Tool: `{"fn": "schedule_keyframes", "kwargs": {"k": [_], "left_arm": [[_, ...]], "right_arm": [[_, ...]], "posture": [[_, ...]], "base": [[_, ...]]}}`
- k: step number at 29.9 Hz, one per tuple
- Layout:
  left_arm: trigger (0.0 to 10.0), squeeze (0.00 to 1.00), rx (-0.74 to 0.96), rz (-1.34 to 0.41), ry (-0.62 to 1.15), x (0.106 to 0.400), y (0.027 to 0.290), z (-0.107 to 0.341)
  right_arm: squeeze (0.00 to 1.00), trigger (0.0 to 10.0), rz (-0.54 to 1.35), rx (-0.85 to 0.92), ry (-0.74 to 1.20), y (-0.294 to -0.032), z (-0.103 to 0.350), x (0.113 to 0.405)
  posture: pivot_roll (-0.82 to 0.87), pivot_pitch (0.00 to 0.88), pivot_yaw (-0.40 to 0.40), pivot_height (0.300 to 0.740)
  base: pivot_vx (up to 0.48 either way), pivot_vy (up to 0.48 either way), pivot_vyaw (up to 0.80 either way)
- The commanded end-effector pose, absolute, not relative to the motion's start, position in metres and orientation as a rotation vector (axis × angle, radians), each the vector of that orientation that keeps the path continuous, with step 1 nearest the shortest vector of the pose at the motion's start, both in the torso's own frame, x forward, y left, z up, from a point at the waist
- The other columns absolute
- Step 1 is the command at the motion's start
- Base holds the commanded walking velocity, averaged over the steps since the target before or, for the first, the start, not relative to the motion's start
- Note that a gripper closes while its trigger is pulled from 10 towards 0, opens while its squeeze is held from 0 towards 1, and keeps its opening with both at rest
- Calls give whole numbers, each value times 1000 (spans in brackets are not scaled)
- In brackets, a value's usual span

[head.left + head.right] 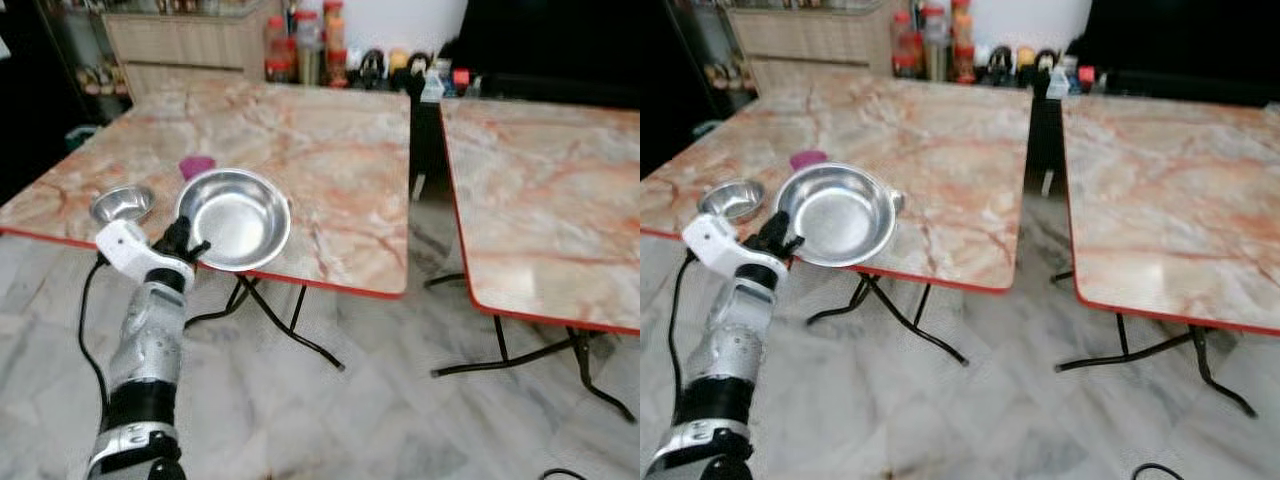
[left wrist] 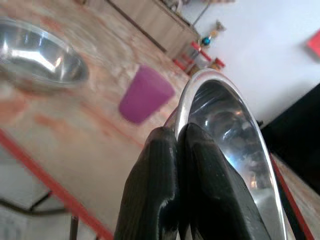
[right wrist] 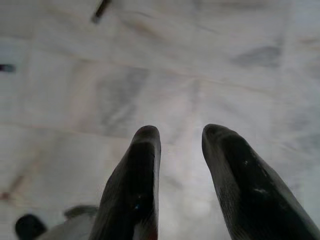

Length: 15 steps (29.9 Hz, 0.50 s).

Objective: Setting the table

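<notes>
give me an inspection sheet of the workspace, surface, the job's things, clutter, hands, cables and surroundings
Surface: marble-pattern table, red edge; second table beside it across a gap.
Job's things: large steel bowl at the near edge; small steel bowl to its left, purple cup behind it.
Clutter: nothing seen on the tables.
Hands: left hand shut on the large bowl's rim; right hand open, above the floor.
Cables: black cable along the left arm.
Surroundings: jars and bottles behind the table; marble floor.

no readable text, labels (bottles too blurred)
</notes>
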<state>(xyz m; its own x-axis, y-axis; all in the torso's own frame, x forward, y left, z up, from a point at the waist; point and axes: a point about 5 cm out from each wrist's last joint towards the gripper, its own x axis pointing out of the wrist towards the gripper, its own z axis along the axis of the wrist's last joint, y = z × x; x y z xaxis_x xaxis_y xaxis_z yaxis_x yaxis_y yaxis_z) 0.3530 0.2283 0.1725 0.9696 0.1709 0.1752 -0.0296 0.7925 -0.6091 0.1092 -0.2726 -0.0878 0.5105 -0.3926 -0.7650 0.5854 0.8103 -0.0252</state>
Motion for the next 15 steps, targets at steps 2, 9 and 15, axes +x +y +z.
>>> {"fn": "schedule_keyframes", "kwargs": {"k": [2,9,15], "left_arm": [[10000,0,-642,81,-253,355,223,181],[10000,0,-646,86,-261,355,223,181],[10000,0,-646,86,-262,355,223,181]], "right_arm": [[0,10000,-619,243,860,-279,-88,102],[0,10000,-613,240,863,-278,-88,102],[0,10000,-613,240,861,-279,-88,102]], "posture": [[89,105,-6,740],[89,104,-6,740],[88,105,-7,740]], "base": [[386,0,0],[103,0,0],[0,-48,0]]}}
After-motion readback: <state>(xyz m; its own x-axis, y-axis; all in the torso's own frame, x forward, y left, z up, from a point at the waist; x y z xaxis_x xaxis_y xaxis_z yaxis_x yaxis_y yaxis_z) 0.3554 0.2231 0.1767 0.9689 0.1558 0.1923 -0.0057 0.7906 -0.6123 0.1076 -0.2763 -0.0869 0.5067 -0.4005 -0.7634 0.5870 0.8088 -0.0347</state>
